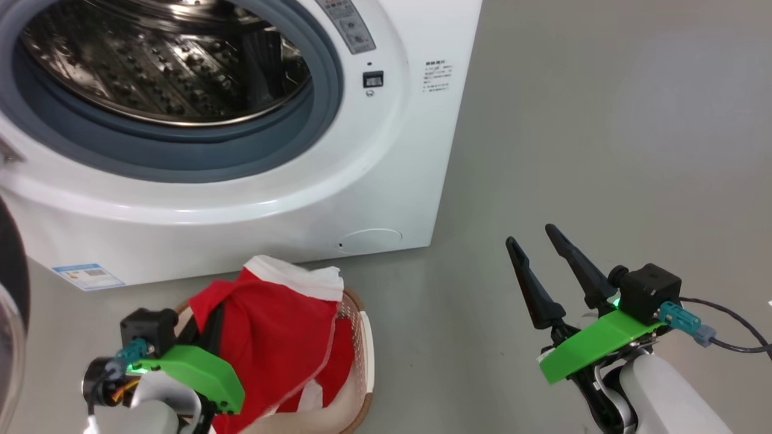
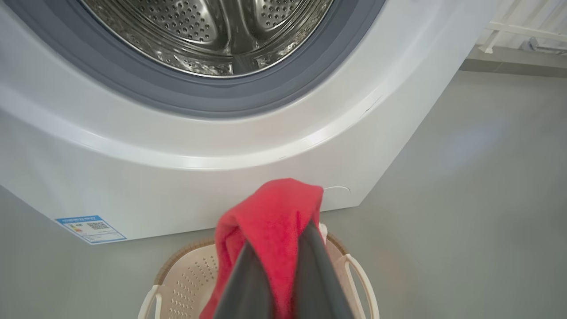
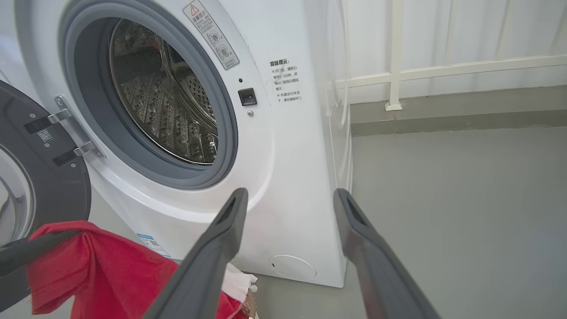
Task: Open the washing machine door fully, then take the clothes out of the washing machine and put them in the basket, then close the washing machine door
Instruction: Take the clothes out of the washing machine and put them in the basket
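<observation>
At the far left we see the washing machine door, swung open. Next to it our left gripper is clenched tight on the clothes, with red cloth pinched between its two fingers. The clothes hang down into the basket, and a white band sticks up at the top. The basket sits on the floor, near the front of the washing machine. We can look into its shiny drum. On the right, our right gripper is spread wide above the floor, grasping nothing.
</observation>
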